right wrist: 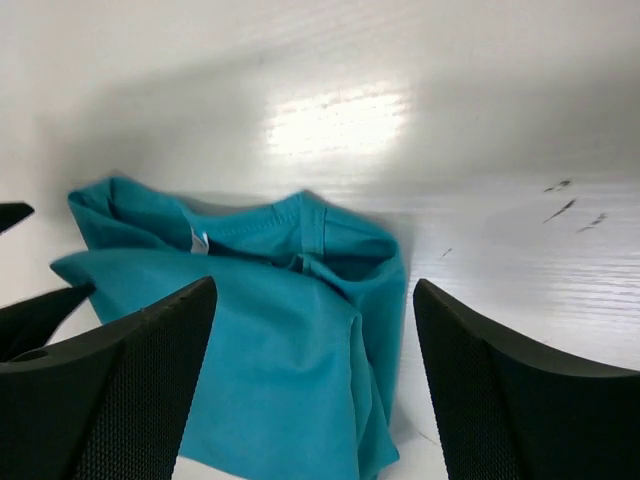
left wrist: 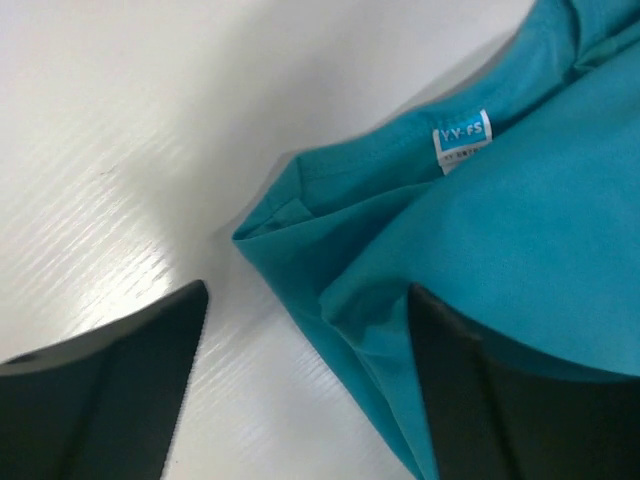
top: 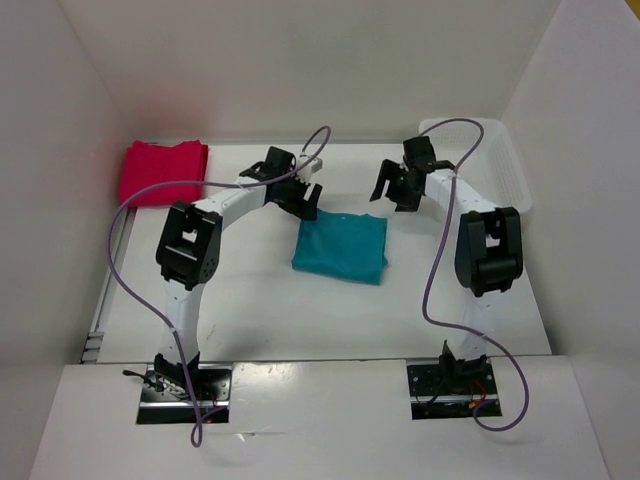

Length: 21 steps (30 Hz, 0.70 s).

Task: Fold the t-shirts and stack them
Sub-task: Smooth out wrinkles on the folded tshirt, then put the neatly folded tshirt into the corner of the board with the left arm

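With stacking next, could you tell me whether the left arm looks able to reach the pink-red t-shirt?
Probably yes: the left end effector, open and empty, has nothing between it and the pink-red t-shirt.

The overhead camera is looking down from high behind the near edge, taking in the whole counter (top: 250,310) from well back. Both wrist cameras are hanging close above it, facing downward, and all three are sharing the teal t-shirt (top: 340,248) at mid-counter.

The right gripper (right wrist: 314,288) is hanging wide open over the blue shirt (right wrist: 260,350) lying on the white table (right wrist: 480,150).
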Available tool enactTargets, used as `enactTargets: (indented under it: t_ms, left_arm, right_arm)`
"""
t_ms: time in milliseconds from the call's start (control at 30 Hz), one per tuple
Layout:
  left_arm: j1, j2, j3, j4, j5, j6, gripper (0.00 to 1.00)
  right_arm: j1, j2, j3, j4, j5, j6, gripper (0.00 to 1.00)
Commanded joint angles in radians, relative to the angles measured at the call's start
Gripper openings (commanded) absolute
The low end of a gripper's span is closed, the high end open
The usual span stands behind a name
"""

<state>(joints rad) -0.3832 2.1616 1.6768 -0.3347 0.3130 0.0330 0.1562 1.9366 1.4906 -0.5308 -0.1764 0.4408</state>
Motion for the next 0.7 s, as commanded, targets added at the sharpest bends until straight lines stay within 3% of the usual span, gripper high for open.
enactTargets:
  t_ms: [0,100,200,400,667]
  left_arm:
    - [0.018,-0.062,0.046,-0.010,-0.043,-0.047,0.90]
    - [0.018,-0.112,0.017,-0.058,-0.043,-0.058,0.96]
    - [0.027,-0.148,-0.069,-0.104,0.070,-0.033,1.00]
    - [0.018,-0.169,-0.218,-0.107,0.169,-0.035,1.00]
    - [-0.046,-0.102,-0.216,-0.107,0.201,-0.065,0.98]
  right_arm:
    - [0.040,-0.093,0.065,-0.018,0.136,-0.028,0.85]
    - [0.049,-0.158,0.001,-0.041,0.163,-0.016,0.88]
    - [0.049,-0.240,-0.111,-0.032,0.163,0.003,0.88]
    - [0.049,-0.338,-0.207,-0.034,0.163,0.013,0.88]
    - [0.049,-0.400,-0.207,-0.063,0.192,0.013,0.88]
